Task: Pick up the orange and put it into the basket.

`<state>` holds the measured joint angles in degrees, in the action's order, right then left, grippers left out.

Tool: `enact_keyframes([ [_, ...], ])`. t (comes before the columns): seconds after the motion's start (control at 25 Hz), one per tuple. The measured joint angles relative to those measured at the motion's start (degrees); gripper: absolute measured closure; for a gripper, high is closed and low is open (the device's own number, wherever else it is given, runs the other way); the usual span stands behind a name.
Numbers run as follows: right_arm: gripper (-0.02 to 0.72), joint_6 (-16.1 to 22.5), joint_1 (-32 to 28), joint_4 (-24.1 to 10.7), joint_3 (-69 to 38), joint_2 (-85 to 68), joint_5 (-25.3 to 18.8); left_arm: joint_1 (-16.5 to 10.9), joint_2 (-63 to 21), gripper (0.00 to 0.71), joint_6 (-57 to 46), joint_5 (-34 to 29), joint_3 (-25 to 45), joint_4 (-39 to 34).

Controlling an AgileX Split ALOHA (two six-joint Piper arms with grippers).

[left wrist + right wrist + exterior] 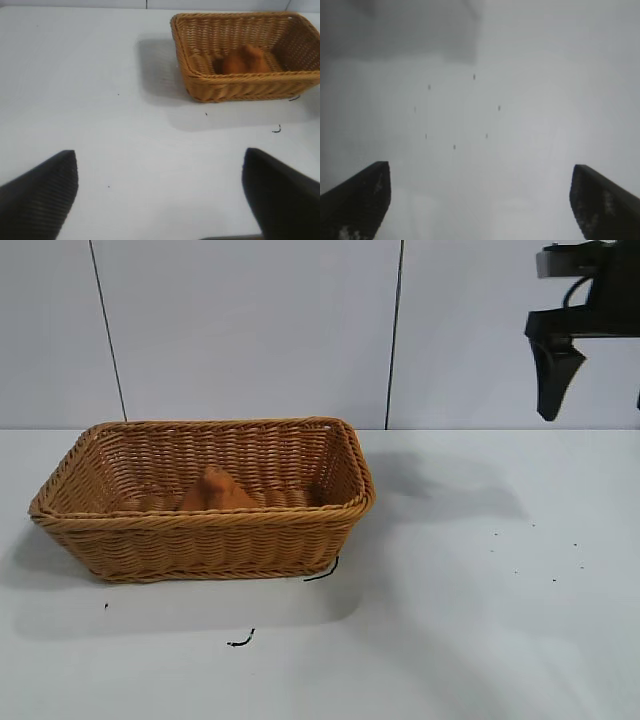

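Note:
The orange [216, 490] lies inside the wicker basket [210, 535] at the left of the table; its knobby top shows above the near rim. The left wrist view also shows the orange [245, 60] in the basket [240, 85], far from my left gripper [160, 195], which is open and empty over bare table. My right gripper [480, 200] is open and empty, held high above the table at the exterior view's upper right, where one dark finger [555, 375] shows. The left arm is out of the exterior view.
The white table [480, 620] has small black specks at the right and two short black marks [240, 640] near the basket's front. A white panelled wall stands behind.

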<state>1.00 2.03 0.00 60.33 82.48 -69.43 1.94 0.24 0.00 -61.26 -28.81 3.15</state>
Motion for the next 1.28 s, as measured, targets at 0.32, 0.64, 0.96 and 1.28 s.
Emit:
enact_keyframes([
  [0.32, 0.008, -0.4, 0.0, 0.3, -21.5, -29.2, 5.2, 0.0, 0.0, 0.071, 0.0, 0.1, 0.0, 0.0],
  [0.64, 0.008, -1.0, 0.0, 0.3, -31.4, -57.3, 10.9, 0.0, 0.0, 0.071, 0.0, 0.0, 0.0, 0.0],
  [0.96, 0.008, -1.0, 0.0, 0.3, -31.7, -79.2, 11.0, 0.0, 0.0, 0.071, 0.0, 0.0, 0.0, 0.0],
  [1.28, 0.008, -1.0, 0.0, 0.3, -31.7, -82.7, 10.9, 0.0, 0.0, 0.071, 0.0, 0.0, 0.0, 0.0],
])
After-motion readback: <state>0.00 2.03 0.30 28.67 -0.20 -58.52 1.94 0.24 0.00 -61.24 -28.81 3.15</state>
